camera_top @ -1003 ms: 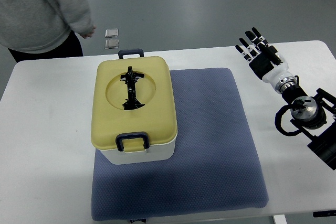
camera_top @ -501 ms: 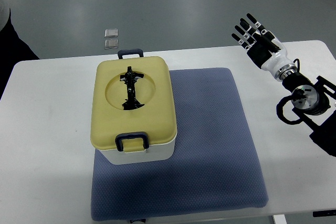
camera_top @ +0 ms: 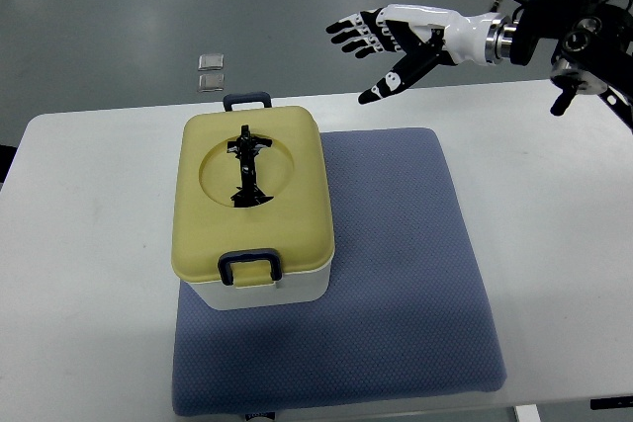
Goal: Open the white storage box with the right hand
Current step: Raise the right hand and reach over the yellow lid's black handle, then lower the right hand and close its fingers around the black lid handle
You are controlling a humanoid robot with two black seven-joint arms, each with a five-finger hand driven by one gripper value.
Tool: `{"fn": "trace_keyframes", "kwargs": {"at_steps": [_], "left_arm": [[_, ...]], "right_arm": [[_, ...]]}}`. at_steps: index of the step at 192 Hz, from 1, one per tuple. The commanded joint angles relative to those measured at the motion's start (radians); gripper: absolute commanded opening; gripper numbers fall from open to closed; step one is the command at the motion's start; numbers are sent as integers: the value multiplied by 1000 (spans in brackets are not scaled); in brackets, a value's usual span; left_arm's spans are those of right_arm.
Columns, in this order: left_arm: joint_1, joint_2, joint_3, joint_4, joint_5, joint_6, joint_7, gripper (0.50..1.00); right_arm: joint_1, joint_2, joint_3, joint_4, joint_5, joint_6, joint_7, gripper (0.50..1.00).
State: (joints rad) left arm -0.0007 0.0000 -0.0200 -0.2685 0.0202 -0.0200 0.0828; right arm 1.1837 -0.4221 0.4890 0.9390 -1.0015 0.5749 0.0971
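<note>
The white storage box (camera_top: 255, 210) sat on the left part of a blue mat (camera_top: 396, 274), its yellow lid (camera_top: 249, 195) fully seated and both dark latches apparently fastened. Opening had not begun. The right hand (camera_top: 396, 42) hung in the air beyond the box's far right corner, well apart from it, fingers spread and holding nothing. Reaching, unlatching and lifting all remained, by my judgement. The left arm was not visible. The right arm was cut off at the picture's edge. The black handle (camera_top: 245, 167) recessed in the lid was easy to make out.
</note>
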Motion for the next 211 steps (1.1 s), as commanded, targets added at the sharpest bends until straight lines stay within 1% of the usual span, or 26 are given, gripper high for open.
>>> {"fn": "trace_keyframes", "kwargs": {"at_steps": [1,24,39,67,84,98,130,159,179,193,211], "left_arm": [[1,0,0,0,0,0,0,1000],[-1,0,0,0,0,0,0,1000],[-1,0,-1,0,0,0,0,1000],[-1,0,-3,0,-2,0,0,1000],[-1,0,-3,2,-2,0,0,1000],[1,0,-1,2,-2,0,0,1000],[-1,0,-1,0,-2,0,0,1000],[1,0,-1,2,-2,0,0,1000],[1,0,0,2,-2,0,0,1000],[-1,0,0,2,-2,0,0,1000],[-1,0,0,3,-3,0,0,1000]], "right_arm": [[108,11,-93,37,-143,36,6,928],[180,28,-155,127,-187,36,7,928],[214,63,-179,150,-189,36,7,928],[248,124,-185,150,-200,36,10,928],[254,158,-185,150,-220,-1,12,928],[254,177,-185,150,-255,-21,27,928],[241,189,-187,136,-345,-55,49,928],[226,200,-187,138,-351,-98,55,928],[218,201,-187,138,-351,-113,56,928],[209,201,-187,138,-350,-121,66,928],[192,201,-185,138,-350,-148,79,928]]}}
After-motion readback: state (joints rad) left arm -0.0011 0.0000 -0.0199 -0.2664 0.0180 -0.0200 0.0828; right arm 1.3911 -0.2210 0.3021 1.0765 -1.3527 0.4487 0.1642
